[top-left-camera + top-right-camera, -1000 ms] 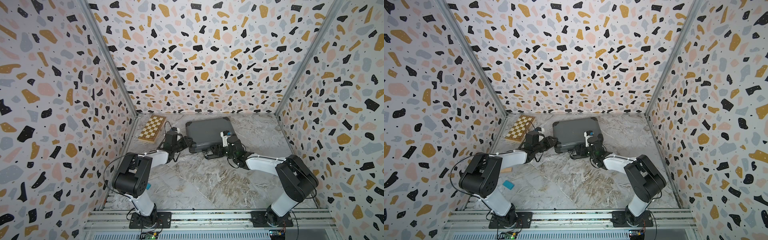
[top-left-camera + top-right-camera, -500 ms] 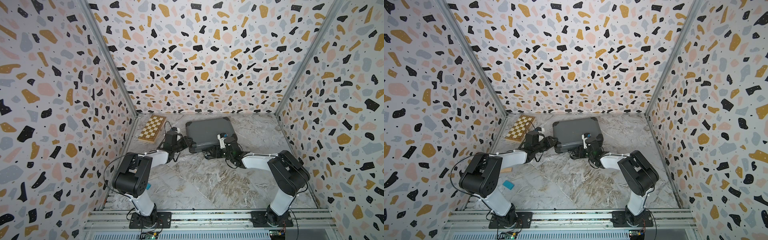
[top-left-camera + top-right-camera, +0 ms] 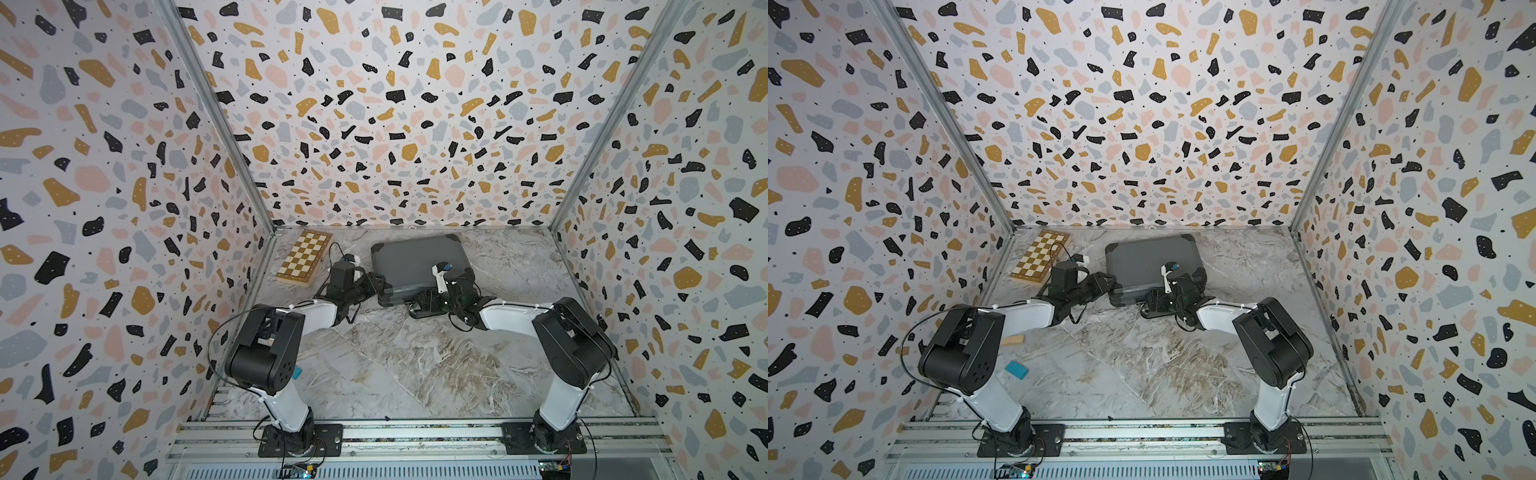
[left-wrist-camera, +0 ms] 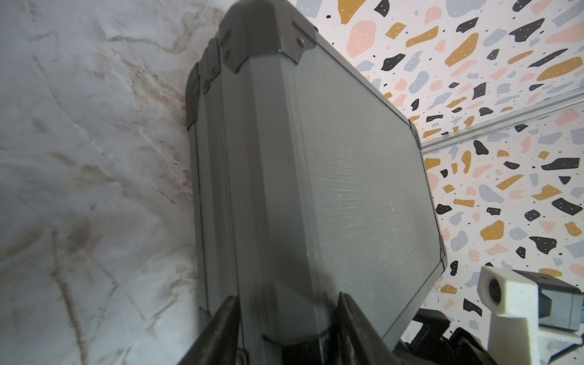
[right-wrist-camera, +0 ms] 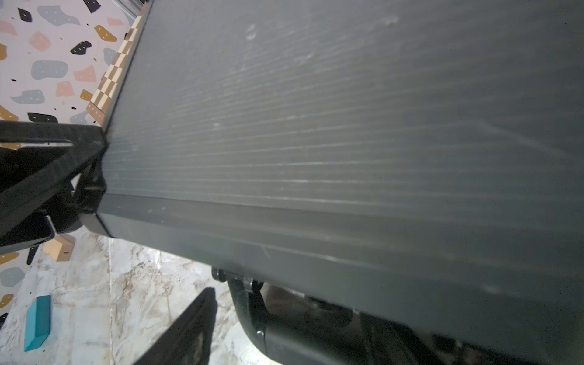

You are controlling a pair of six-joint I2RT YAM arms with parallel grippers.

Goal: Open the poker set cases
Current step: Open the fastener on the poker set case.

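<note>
The dark grey poker set case (image 3: 415, 257) (image 3: 1142, 257) lies flat and closed at the back of the table. My left gripper (image 3: 380, 286) (image 3: 1111, 284) is at its near left corner. In the left wrist view the left gripper (image 4: 286, 303) is open across that corner of the case (image 4: 347, 158), one finger on the side wall and one on the lid. My right gripper (image 3: 428, 301) (image 3: 1154, 305) is at the case's front edge, open around the black handle (image 5: 249, 313). One finger (image 5: 192, 328) stands clear of the handle; the other is hidden under the case (image 5: 347, 110).
A tan checkered chessboard box (image 3: 305, 257) (image 3: 1040, 259) lies at the back left, beside the case. A teal block (image 3: 1016, 370) (image 5: 38, 322) and a small wooden block (image 3: 1011, 340) (image 5: 58, 248) lie near the left arm. Patterned walls close in three sides.
My right arm has shifted a little to the left along the case's front edge. The left arm and the case have stayed where they were.
</note>
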